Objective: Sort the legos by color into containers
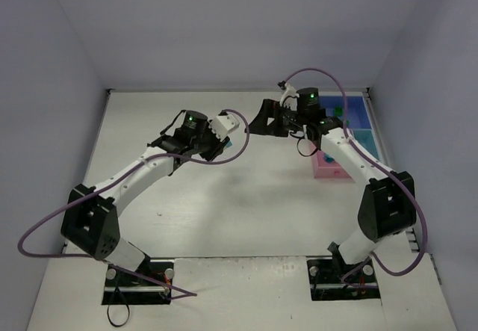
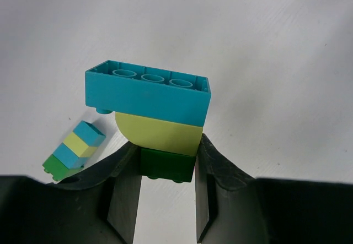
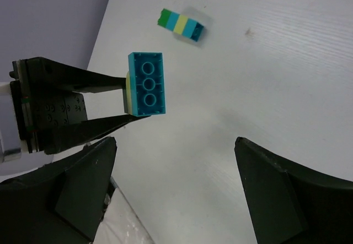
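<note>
My left gripper (image 2: 167, 167) is shut on the dark green bottom brick (image 2: 167, 165) of a three-brick lego stack. A yellow-green brick (image 2: 160, 134) sits above it and a long cyan brick (image 2: 148, 95) is on top. The stack is held above the table. The right wrist view shows this held stack (image 3: 147, 83) end-on between the left fingers (image 3: 83, 106). My right gripper (image 3: 175, 140) is open and empty, facing that stack from a short distance. A second multicolour stack (image 2: 74, 150) lies on the table. The containers, blue (image 1: 351, 110), pink (image 1: 328, 168) and light blue (image 1: 364, 138), sit at the right.
From above, the left gripper (image 1: 222, 144) and right gripper (image 1: 258, 122) face each other near the table's far middle. A small green brick (image 1: 337, 111) lies in the blue container. Grey walls enclose the table on three sides.
</note>
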